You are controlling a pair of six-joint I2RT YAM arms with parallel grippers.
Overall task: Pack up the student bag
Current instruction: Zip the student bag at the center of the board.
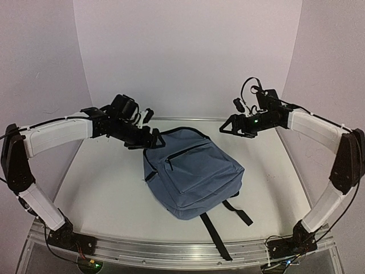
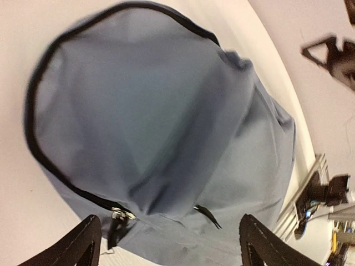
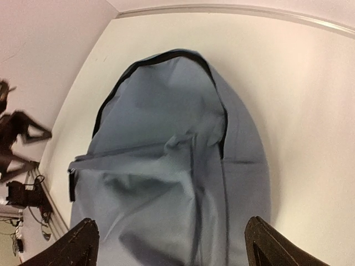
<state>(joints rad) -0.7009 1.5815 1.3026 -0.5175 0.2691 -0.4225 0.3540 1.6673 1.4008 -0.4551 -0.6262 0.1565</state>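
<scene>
**Item 1, nearest: straps (image 1: pixel 221 231).** Black, and they trail from the bag's near end toward the rail (image 1: pixel 171 251) where the arms are bolted. We judge they lie slack because the bag rests on its back.

**Item 2: student bag (image 1: pixel 191 174).** Slate-blue fabric. It lies flat at the middle of the counter (image 1: pixel 102 194), front pocket up and top end turned to the far left. We judge that this placing keeps the zips facing upward, within reach of either arm. We see no loose contents on the counter.

**Item 3: left end effector (image 1: pixel 153 137).** Released, with its fingers (image 2: pixel 83 244) spread wide and nothing between them. It hangs over the bag's far left corner, and the wrist view shows it clear of the fabric.

**Item 4: right end effector (image 1: pixel 228 127).** Also released, with its fingers (image 3: pixel 83 244) wide and empty. It is raised over the far right of the counter, apart from the bag and aimed back at it. We judge that both arms are held high and open so as to leave the bag free.

**View notes.**
- Only the top view gives the straps, the whole outline of the bag and the spacing of the two arms.
- The left wrist view shows the metal zip pull (image 2: pixel 123 215) at the end of the black main zip, though the picture is blurred.
- The right wrist view looks up the bag toward its far end and shows the zip curving round the top. We cannot tell from it whether the zip is fully shut.
</scene>
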